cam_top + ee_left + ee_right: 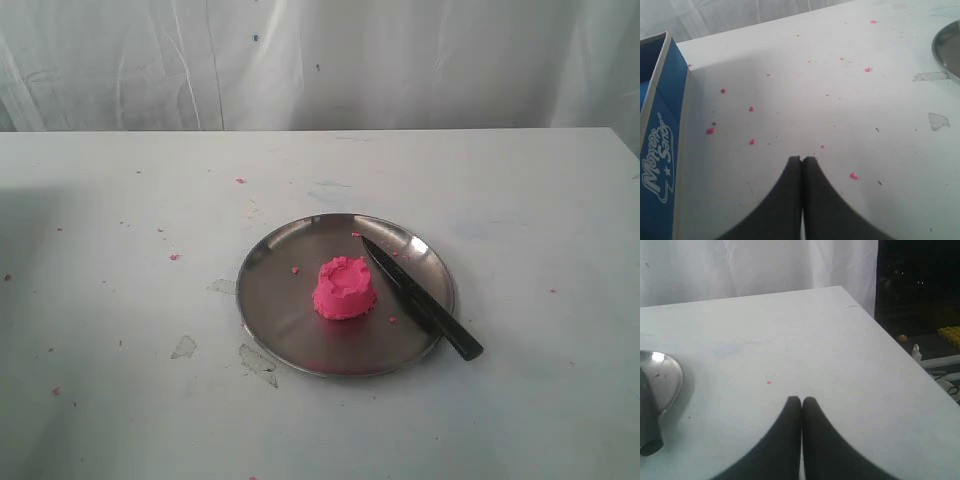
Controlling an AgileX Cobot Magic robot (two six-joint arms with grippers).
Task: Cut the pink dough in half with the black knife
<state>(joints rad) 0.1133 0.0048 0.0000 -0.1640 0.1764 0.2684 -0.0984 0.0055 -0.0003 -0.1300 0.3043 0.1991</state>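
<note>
The pink dough [345, 288], a small cup-like mound with a ragged rim, sits whole in the middle of the round steel plate [280, 310]. The black knife [420, 298] lies across the plate's right side, tip toward the back, handle end over the front-right rim; that handle end [649, 432] also shows in the right wrist view beside the plate rim [670, 375]. Neither arm appears in the exterior view. My left gripper [801, 160] is shut and empty over bare table, far from the plate [947, 50]. My right gripper [801, 400] is shut and empty too.
Tiny pink crumbs [854, 175] and scuffed patches [183, 347] dot the white table. A blue box [660, 150] stands beside the left gripper. The table's edge [905, 352] drops off close to the right gripper. A white curtain [320, 60] hangs behind.
</note>
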